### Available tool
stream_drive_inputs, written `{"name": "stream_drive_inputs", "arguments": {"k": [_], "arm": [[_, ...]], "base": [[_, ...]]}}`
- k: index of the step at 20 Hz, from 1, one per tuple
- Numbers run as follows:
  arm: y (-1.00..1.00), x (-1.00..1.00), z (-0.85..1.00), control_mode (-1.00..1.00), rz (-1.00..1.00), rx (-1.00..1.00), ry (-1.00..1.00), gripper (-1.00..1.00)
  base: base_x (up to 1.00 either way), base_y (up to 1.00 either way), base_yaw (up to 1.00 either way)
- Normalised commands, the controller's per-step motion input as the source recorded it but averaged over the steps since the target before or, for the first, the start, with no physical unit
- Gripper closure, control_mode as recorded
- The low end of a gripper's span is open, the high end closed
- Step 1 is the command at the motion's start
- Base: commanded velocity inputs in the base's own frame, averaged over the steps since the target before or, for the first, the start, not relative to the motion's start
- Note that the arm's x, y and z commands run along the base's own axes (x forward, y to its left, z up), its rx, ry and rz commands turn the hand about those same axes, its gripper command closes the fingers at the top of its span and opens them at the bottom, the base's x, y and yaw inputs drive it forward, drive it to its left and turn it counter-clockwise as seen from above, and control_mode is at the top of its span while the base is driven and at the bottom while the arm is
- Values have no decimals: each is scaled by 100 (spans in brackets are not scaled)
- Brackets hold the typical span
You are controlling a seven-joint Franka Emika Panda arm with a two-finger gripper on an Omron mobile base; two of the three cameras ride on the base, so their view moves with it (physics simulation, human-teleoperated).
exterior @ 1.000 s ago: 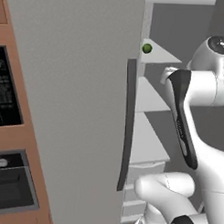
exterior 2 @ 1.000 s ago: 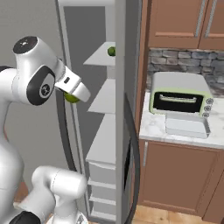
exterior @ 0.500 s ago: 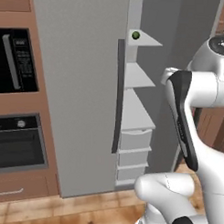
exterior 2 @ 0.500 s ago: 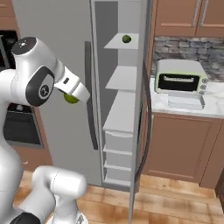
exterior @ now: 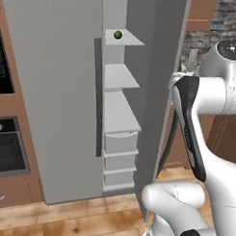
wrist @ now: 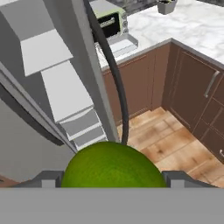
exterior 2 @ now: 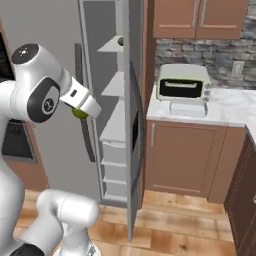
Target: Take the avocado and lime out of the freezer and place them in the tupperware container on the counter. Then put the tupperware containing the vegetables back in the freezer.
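Freezer [exterior 2: 131, 125] door open between arm and counter [exterior 2: 225, 106] — toaster oven [exterior 2: 181, 86] behind tupperware container [exterior 2: 188, 107]. Gripper [exterior 2: 80, 111] clamps the bright yellow-green lime [wrist: 111, 166]. Dull green avocado [exterior: 118, 35] sits on top shelf.

No writing I can read anywhere around me, no label on the tall grey freezer's flat door [exterior: 53, 89], no brand on the grey-and-green toaster oven [exterior 2: 182, 87], its knob markings too small to tell, white marbled tabletop [exterior 2: 227, 107] unmarked.
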Motion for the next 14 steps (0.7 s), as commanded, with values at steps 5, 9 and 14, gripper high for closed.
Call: {"name": "stream_drive_inputs", "arguments": {"k": [5,9,14], "arm": [[0,0,0,100,0,0,0,100],[0,0,0,100,0,0,0,100],[0,0,0,100,0,0,0,100]], "base": [[0,-97,-4],[5,-87,0],[58,-45,3]]}}
